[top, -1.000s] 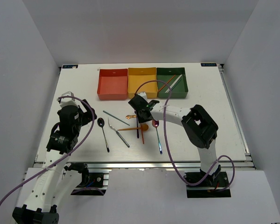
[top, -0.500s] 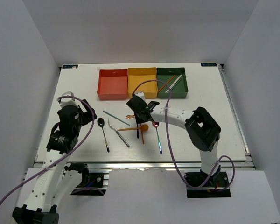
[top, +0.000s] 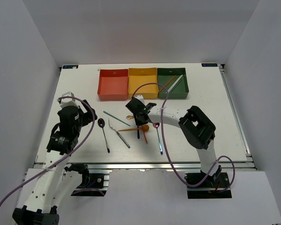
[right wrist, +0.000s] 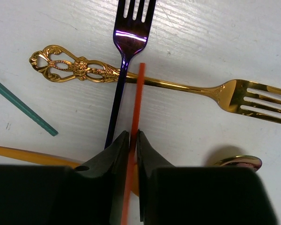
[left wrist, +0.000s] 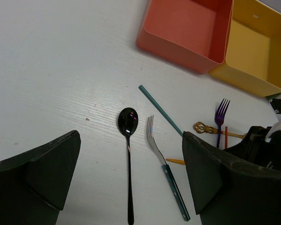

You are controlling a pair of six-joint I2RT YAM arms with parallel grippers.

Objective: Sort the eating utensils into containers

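Observation:
My right gripper (right wrist: 133, 136) is down at the table and shut on a thin orange chopstick (right wrist: 137, 98) that crosses a gold ornate fork (right wrist: 131, 77), beside a purple fork (right wrist: 126, 42); it shows in the top view too (top: 139, 112). A black spoon (left wrist: 128, 154), a teal-handled silver fork (left wrist: 166, 171) and a teal chopstick (left wrist: 160, 110) lie left of it. A purple spoon (top: 158, 136) and an orange spoon (top: 133, 128) lie near. My left gripper (left wrist: 131, 187) is open and empty, above the black spoon. The red-orange box (top: 113, 84) and yellow box (top: 143, 83) look empty; the green box (top: 173, 82) holds chopsticks.
The three boxes stand side by side at the far edge of the white table (top: 75, 93). A purple cable (top: 164, 122) loops over the right arm above the utensils. Grey walls enclose the table on three sides.
My right gripper has shifted slightly left over the utensil pile. The left arm has not moved.

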